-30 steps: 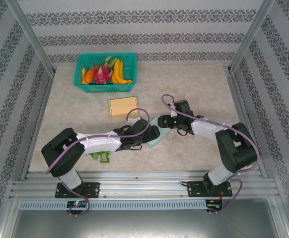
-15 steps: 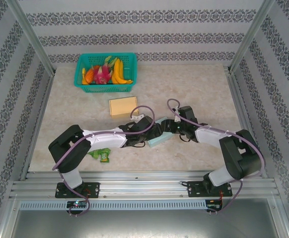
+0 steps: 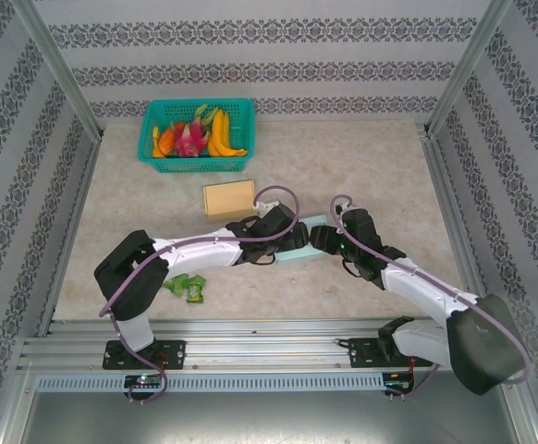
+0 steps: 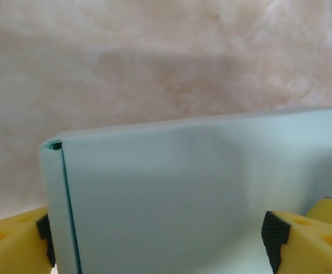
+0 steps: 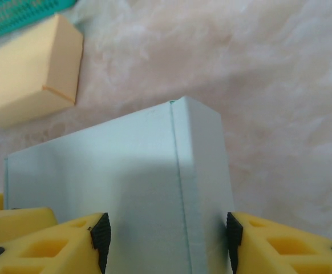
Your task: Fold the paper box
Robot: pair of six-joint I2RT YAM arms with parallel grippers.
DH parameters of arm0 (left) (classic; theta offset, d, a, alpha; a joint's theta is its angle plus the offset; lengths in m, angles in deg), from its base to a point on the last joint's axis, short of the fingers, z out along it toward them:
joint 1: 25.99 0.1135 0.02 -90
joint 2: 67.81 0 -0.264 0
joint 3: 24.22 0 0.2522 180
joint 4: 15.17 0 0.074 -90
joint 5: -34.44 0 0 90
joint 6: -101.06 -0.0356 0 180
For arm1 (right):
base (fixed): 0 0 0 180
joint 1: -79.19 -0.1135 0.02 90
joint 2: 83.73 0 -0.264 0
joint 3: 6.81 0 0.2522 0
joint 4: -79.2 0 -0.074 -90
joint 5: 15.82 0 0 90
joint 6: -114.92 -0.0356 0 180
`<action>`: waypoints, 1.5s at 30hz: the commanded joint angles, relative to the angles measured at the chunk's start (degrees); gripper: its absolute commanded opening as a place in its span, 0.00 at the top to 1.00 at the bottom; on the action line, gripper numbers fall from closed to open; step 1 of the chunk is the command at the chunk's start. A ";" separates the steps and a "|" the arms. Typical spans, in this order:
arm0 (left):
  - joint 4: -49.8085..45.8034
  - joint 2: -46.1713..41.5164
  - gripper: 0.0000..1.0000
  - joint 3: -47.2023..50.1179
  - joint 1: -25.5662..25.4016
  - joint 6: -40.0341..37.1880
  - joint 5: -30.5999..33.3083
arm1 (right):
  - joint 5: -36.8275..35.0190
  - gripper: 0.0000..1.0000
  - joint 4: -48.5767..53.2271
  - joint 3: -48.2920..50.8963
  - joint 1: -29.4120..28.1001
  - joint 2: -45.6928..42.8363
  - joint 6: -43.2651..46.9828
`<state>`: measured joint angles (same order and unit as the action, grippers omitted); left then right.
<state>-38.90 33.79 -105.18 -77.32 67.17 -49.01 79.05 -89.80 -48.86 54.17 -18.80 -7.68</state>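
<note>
Right wrist view: the right end effector [image 5: 166, 235] pinches the pale green paper box [image 5: 126, 165] by its sides. The left end effector [image 4: 159, 240] is spread wide, gripping the box too, above the worktop [image 4: 154, 57].

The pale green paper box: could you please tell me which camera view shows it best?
The right wrist view: the paper box shows two faces, a folded edge and a corner. The left wrist view gives one flat face up close; the top external view, a sliver between the arms.

Paper box [image 3: 299, 253] nearest — second box [image 3: 229, 198] behind — basket [image 3: 195, 165] farthest back.
</note>
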 commanded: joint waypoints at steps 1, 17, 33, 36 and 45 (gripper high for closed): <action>1.42 0.48 0.10 -5.30 -0.12 -5.53 -2.57 | 2.09 0.44 -1.72 -1.11 -2.28 -2.96 -1.72; -4.32 6.80 0.10 -20.21 3.88 -14.20 -3.27 | -2.68 0.44 -2.43 -11.80 -1.16 3.65 4.60; -5.47 17.12 0.10 -29.03 11.37 -14.22 -7.25 | 0.79 0.44 -3.26 -26.78 5.11 24.18 7.45; -6.19 19.66 0.10 -30.89 11.94 -14.00 -7.71 | 1.84 0.44 -3.60 -28.04 6.33 27.10 7.22; -7.67 26.22 0.10 -35.00 13.10 -12.30 -9.44 | 4.91 0.43 -4.16 -30.13 9.47 33.60 7.09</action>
<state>-44.94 57.82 -137.90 -63.47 54.78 -54.13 79.70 -88.12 -75.73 63.37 13.77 -0.79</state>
